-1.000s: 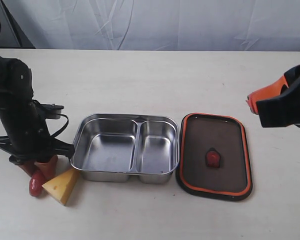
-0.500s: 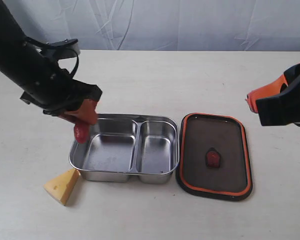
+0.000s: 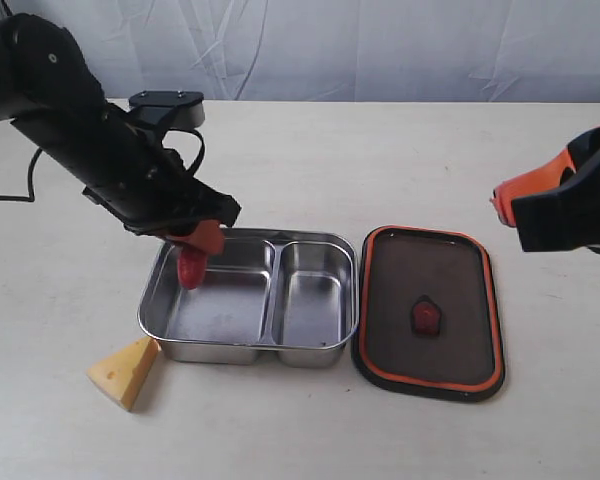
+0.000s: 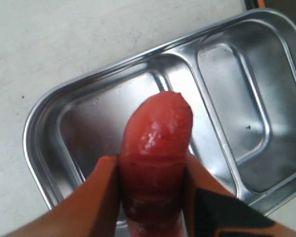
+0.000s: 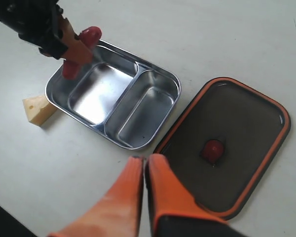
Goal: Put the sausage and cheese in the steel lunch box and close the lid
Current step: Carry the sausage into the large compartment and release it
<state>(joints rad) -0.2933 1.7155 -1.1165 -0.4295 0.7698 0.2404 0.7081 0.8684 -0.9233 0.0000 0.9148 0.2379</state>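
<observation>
Sausage [image 3: 190, 268] was clamped between left gripper [image 3: 201, 243] fingers, tip down over the larger compartment of the steel lunch box [image 3: 250, 352], near its rear-left corner. Cheese [image 3: 126, 371] was seen on the worktop [image 3: 380, 150] just off the box's front-left corner. Lid [image 3: 450, 300] was laid seal-up just beside the box's right edge. Right gripper [image 5: 145, 163] fingers were pressed together, toward the worktop's right edge

Steel lunch box [image 3: 248, 300] — shiny metal; sausage [image 4: 157, 148] — glossy plastic.
</observation>
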